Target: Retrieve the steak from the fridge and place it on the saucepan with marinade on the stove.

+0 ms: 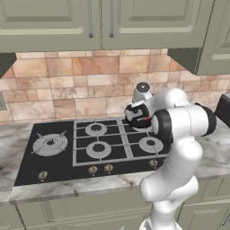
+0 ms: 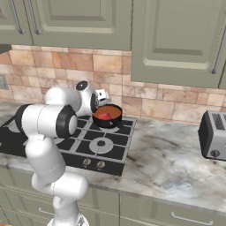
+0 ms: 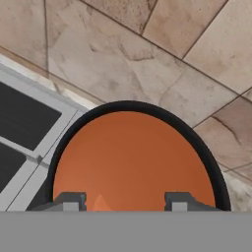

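Stove (image 1: 58, 155): one, black, five burners counted, four front knobs visible. Saucepan with marinade (image 2: 107, 116): one, on the far right burner, close to the tiled wall. Gripper (image 3: 125, 202): one, poised directly above the pan, jaws parted, nothing between them. Steak (image 2: 105, 116): one, pink-red, lying in the orange liquid. Risk: fingertips near the rim; careless withdrawal likely to nudge the pan or splash marinade.

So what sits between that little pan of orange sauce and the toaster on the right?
Nothing: in the right base view, bare marble counter separates the saucepan from the toaster.
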Controlling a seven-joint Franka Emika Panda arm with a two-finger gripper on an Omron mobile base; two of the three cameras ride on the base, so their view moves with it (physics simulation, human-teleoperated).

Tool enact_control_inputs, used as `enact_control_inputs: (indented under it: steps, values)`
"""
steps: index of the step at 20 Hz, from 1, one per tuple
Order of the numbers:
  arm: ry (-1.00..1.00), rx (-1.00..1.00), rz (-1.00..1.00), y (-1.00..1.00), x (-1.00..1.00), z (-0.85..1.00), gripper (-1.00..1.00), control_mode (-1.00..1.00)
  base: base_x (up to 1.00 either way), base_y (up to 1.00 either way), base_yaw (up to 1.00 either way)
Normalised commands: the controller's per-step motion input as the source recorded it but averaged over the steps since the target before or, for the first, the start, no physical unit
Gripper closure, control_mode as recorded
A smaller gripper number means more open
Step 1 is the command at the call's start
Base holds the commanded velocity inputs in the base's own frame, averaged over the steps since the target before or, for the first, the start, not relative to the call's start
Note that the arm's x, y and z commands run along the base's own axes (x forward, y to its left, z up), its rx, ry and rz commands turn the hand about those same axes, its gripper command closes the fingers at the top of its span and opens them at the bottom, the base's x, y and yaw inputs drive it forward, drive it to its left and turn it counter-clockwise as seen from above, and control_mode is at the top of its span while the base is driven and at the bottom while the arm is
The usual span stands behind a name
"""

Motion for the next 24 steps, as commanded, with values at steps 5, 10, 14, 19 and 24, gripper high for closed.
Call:
enact_control_inputs:
  steps: [5,10,14,19,24]
  values:
    - [0.0,0.0,0.0,0.0,0.09,-0.02,-1.0,-1.0,0.0,0.0,0.0]
    - [0.0,0.0,0.0,0.0,0.01,0.0,-1.0,-1.0,0.0,0.0,0.0]
    - [-0.05,0.0,0.0,0.0,-0.05,0.0,-1.0,-1.0,0.0,0.0,0.0]
    - [-0.12,0.0,0.0,0.0,-0.44,0.0,-1.0,-1.0,0.0,0.0,0.0]
    - [-0.19,0.0,0.0,0.0,-0.77,-0.01,-1.0,-1.0,0.0,0.0,0.0]
